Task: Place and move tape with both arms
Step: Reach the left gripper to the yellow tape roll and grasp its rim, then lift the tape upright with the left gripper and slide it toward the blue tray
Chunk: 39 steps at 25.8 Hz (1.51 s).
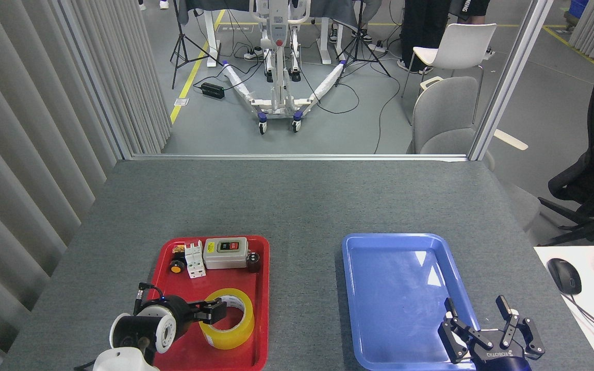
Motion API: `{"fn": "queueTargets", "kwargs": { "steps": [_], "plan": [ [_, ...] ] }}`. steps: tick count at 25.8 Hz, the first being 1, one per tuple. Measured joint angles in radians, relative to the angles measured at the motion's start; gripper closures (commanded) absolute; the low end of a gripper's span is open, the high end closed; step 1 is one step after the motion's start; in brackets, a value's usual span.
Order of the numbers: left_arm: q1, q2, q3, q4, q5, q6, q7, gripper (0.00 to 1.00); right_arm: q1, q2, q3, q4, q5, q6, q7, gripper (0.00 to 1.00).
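Observation:
The tape (236,336), a yellow roll with a white core, lies flat in the near part of the red tray (263,299). My left gripper (216,311) points sideways to the right, low over the tray. Its dark fingers (207,313) reach the roll's left rim, and they are seen edge-on, so I cannot tell their spread or whether they touch the roll. My right gripper (482,315) stands open with nothing between its fingers, over the near right corner of the blue tray (395,278).
At the far end of the red tray sit a grey switch box (225,252), a white breaker (194,260), an orange-and-black knob (176,266) and a small black cylinder (253,260). A white desk with a mouse (564,275) adjoins the table's right side.

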Motion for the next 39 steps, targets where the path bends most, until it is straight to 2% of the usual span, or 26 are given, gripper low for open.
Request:
{"fn": "queueTargets", "kwargs": {
  "steps": [13, 18, 20, 21, 22, 23, 24, 26, 33, 36, 39],
  "plan": [
    [-0.066, 0.006, -0.002, 0.185, 0.003, 0.001, -0.034, 0.0, 0.0, 0.006, 0.002, 0.002, 0.003, 0.0, 0.003, 0.0],
    [-0.089, 0.004, -0.003, 0.254, -0.002, 0.002, 0.002, 0.01, -0.003, 0.008, 0.002, 0.002, 0.003, 0.0, 0.003, 0.0],
    [-0.091, 0.004, -0.003, 0.267, -0.005, 0.002, 0.024, 0.15, -0.003, 0.009, 0.002, 0.002, 0.003, 0.0, 0.003, 0.0],
    [-0.092, 0.004, -0.003, 0.27, -0.006, 0.002, 0.033, 0.33, -0.004, 0.009, 0.002, 0.002, 0.003, 0.0, 0.002, 0.0],
    [-0.092, 0.005, -0.003, 0.272, -0.006, 0.001, 0.04, 0.6, -0.004, 0.009, 0.002, 0.002, 0.003, 0.0, 0.001, 0.0],
    [-0.092, 0.006, -0.003, 0.273, -0.007, -0.002, 0.042, 0.79, -0.004, 0.009, 0.002, 0.002, 0.003, 0.0, 0.001, 0.0],
    [-0.092, 0.008, -0.003, 0.273, -0.007, -0.006, 0.044, 0.83, -0.005, 0.009, 0.002, 0.002, 0.003, 0.0, 0.001, 0.0],
    [-0.089, 0.012, -0.003, 0.273, -0.007, -0.011, 0.045, 1.0, -0.005, 0.009, 0.001, 0.002, 0.003, 0.0, 0.0, 0.0],
    [-0.083, 0.017, -0.002, 0.262, 0.02, -0.085, 0.026, 1.0, -0.006, 0.011, 0.002, 0.002, 0.003, 0.0, 0.0, 0.0],
    [-0.079, 0.015, 0.004, 0.238, 0.086, -0.096, 0.009, 1.0, -0.007, 0.013, 0.002, 0.002, 0.003, 0.0, 0.0, 0.0],
    [-0.059, 0.01, 0.046, 0.154, 0.193, -0.081, 0.018, 1.0, -0.007, 0.013, 0.002, 0.001, 0.003, 0.0, 0.0, 0.0]
  ]
}}
